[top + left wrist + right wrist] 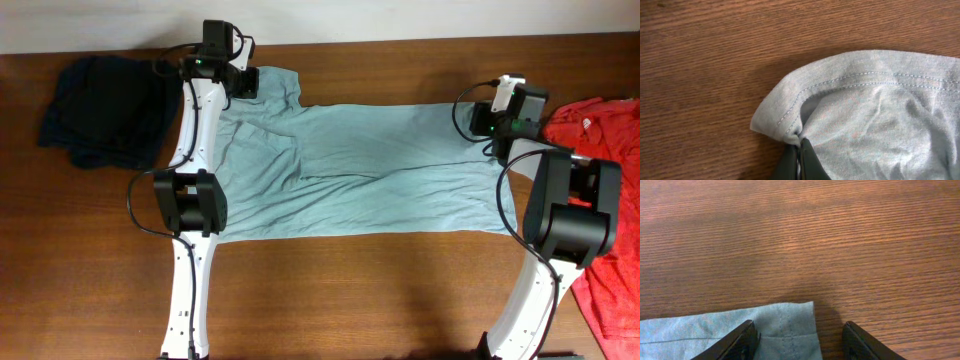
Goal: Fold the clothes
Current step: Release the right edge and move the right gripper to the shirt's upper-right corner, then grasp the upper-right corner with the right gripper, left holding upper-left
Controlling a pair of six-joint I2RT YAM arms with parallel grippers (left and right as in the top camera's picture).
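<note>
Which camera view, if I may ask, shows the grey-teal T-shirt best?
Overhead: nearly the whole T-shirt lies spread out there. Left wrist shows only a stitched edge; right wrist only a corner.

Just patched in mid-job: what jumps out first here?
The pale grey-teal T-shirt lies spread out at centre. The left end effector is shut on its hem at far left; the right end effector stands open astride its right corner. A red shirt lies at right, a dark navy garment at left.

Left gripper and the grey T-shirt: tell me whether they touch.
Touching. The left wrist view shows the left gripper shut on the T-shirt, pinching its stitched hem.
</note>
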